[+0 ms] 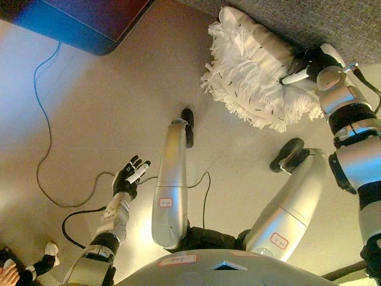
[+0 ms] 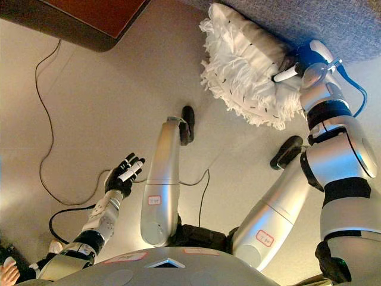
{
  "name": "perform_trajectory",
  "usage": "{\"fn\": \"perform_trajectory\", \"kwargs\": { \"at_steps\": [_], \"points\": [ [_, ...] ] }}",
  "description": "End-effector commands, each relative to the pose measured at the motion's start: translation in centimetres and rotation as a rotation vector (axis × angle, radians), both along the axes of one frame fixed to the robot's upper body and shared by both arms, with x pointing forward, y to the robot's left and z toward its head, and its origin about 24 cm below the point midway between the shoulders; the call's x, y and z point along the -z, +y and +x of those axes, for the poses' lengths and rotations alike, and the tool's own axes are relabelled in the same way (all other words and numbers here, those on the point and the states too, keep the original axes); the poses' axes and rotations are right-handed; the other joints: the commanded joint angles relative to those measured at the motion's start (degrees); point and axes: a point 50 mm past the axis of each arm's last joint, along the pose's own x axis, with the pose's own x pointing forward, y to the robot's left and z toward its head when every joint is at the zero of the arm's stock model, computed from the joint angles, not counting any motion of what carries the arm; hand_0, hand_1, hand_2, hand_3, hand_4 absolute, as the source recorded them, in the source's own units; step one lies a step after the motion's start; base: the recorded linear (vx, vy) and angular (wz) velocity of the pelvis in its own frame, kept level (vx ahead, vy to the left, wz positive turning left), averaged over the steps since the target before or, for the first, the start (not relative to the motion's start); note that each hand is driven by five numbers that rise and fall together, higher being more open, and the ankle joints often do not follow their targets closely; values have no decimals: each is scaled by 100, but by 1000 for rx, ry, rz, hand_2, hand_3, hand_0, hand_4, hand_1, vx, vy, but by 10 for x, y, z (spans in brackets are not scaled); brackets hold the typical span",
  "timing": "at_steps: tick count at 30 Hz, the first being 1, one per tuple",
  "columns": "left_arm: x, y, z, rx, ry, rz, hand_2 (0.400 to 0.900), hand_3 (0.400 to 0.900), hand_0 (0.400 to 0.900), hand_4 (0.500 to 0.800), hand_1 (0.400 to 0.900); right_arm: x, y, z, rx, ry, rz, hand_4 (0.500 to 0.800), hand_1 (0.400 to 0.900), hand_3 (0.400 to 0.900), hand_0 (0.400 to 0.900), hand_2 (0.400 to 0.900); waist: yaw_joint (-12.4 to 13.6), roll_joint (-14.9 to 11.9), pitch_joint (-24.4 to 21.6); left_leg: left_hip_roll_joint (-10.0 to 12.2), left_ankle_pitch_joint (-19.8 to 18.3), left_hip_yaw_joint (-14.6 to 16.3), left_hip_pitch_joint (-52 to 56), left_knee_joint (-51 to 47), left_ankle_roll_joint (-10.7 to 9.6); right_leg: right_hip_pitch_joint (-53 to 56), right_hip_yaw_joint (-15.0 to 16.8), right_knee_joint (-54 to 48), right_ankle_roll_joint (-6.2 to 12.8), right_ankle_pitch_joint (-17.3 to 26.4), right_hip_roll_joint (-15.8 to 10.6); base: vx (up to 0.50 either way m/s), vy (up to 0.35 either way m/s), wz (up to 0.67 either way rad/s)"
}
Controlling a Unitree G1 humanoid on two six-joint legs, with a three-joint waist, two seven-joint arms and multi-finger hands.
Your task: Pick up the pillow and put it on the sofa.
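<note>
- Left eye view: the white fringed pillow (image 1: 257,77) lies at the top right, its far edge up against the grey sofa (image 1: 357,24) that runs along the top of the view, the rest of it over the beige floor (image 1: 119,119).
- The right hand (image 1: 315,62) is at the pillow's right end, dark fingers curled into the fringe and a white-tipped finger (image 1: 294,77) laid across the fabric; it has hold of the pillow.
- The left hand (image 1: 130,176) hangs low on the left, well apart from the pillow, palm up with fingers spread and relaxed, holding nothing.
- A dark wooden piece of furniture (image 1: 89,18) sits in the top left corner, and a thin cable (image 1: 41,149) trails over the floor below it.
- A person's foot (image 1: 9,275) shows at the bottom left corner.
- Right eye view: same scene. The pillow (image 2: 250,68) rests against the sofa (image 2: 333,24) at the top right, with the right hand (image 2: 300,62) clasped on its right end.
- The left hand (image 2: 122,176) is open over the floor (image 2: 107,107), fingers loose, nothing in it.
- The wooden furniture (image 2: 83,18) fills the top left corner, the cable (image 2: 44,143) looping below it.
</note>
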Motion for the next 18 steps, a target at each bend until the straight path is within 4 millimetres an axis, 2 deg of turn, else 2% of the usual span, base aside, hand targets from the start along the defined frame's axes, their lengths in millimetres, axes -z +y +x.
{"fn": "perform_trajectory", "kwargs": {
  "at_steps": [1,10,18],
  "points": [
    [-12,43,-14,-118,-45,83,900,900,900,800,900,-58,23,15,-146,-184,9,500,400,400,400,400,291,144,148,375,187,-109,376,-202,-147,-123,556,-59,-31,332,-123,0,0,0],
    [-15,46,-14,-121,-54,85,900,900,900,800,900,-65,25,15,-161,-218,13,500,400,400,400,400,318,82,148,433,261,-129,458,-247,-187,-73,486,-1,-51,293,-101,-9,-33,-1],
    [-19,54,-12,-125,-66,121,900,900,900,800,900,-61,36,17,-206,-282,25,500,400,400,400,400,320,-121,139,570,399,-102,1106,-757,-231,540,228,-367,-46,361,-29,-1,-75,-7]
  ]
}}
